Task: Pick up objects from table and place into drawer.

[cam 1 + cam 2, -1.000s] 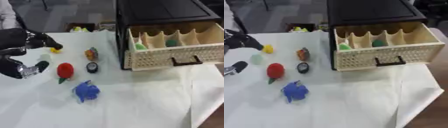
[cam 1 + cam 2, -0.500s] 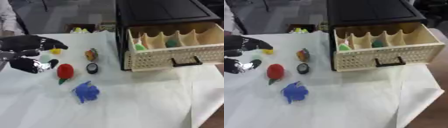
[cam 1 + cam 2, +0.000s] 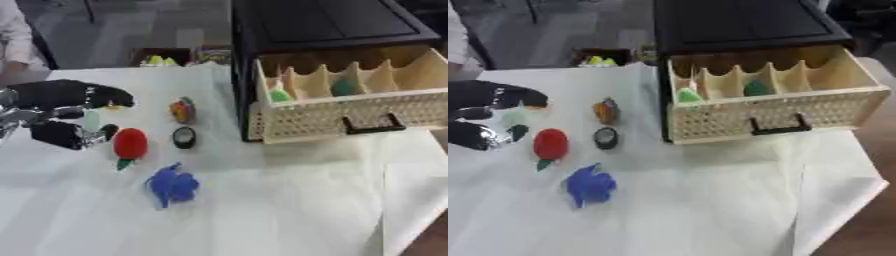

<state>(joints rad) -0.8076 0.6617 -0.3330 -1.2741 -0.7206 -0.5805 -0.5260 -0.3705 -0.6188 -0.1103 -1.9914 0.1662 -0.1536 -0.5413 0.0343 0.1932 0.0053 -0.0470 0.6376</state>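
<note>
drawer (image 3: 350, 100) open on top, dividers inside

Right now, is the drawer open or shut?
Open. The drawer is pulled out from the black cabinet, its divided compartments exposed, with two green items visible inside.

A white cloth or paper sheet (image 3: 289, 200) covers the worktop, matt, with soft creases. The drawer (image 3: 350, 112) has a pale woven-looking front, like wicker or perforated wood, light wooden dividers inside and a dark handle (image 3: 372, 125). The cabinet (image 3: 324, 22) around it is black and smooth with a dull sheen. The left hand (image 3: 61, 102) is black, partly glossy, with silvery metal parts. The red object (image 3: 129, 143) looks smooth and slightly shiny. The blue object (image 3: 172, 184) looks crumpled and matt, its material unclear.
</note>
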